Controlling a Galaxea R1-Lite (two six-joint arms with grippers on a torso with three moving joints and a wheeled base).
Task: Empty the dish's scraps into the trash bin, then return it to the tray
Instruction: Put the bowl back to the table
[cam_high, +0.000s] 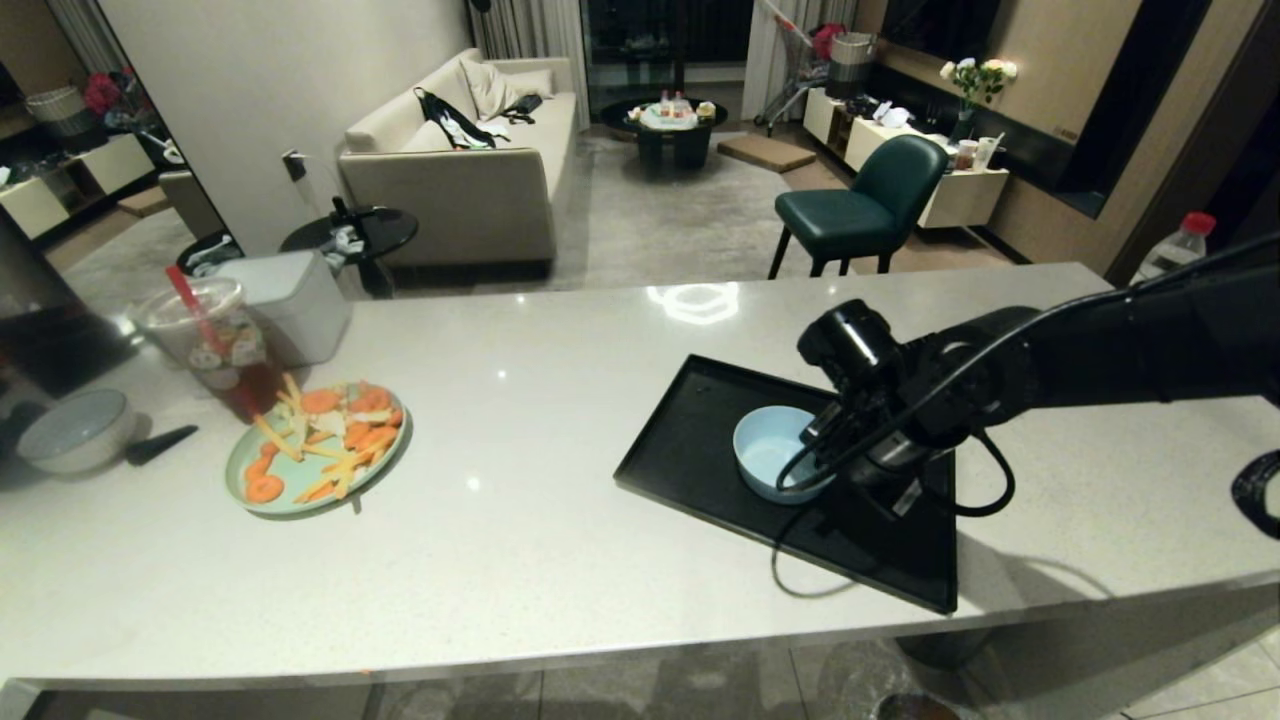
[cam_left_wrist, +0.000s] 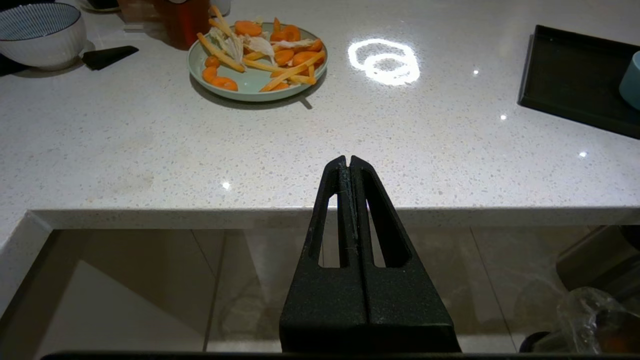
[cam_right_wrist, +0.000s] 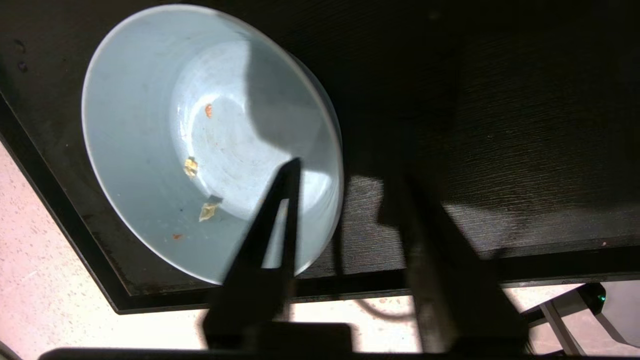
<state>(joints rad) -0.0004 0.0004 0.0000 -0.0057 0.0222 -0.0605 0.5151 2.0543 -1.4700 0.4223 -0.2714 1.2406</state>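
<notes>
The right gripper (cam_right_wrist: 345, 200), jaws released astride its near rim, frees the small, light, rigid, smooth light-blue bowl (cam_high: 775, 452) on the black rectangular tray (cam_high: 690, 440).

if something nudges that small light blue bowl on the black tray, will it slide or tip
The small round light-blue matte bowl probably slides rather than tips: it sits low and upright on the flat black rectangular tray. It looks rigid, likely ceramic or melamine, so possibly chippable. Nearly empty, with only tiny scrap bits, it should be light.

Right gripper (cam_right_wrist: 345, 185) points downward, jaws parted, one finger (cam_right_wrist: 272, 220) inside a rim, the other outside; left gripper (cam_left_wrist: 348, 165) parked, jaws pressed together.
</notes>
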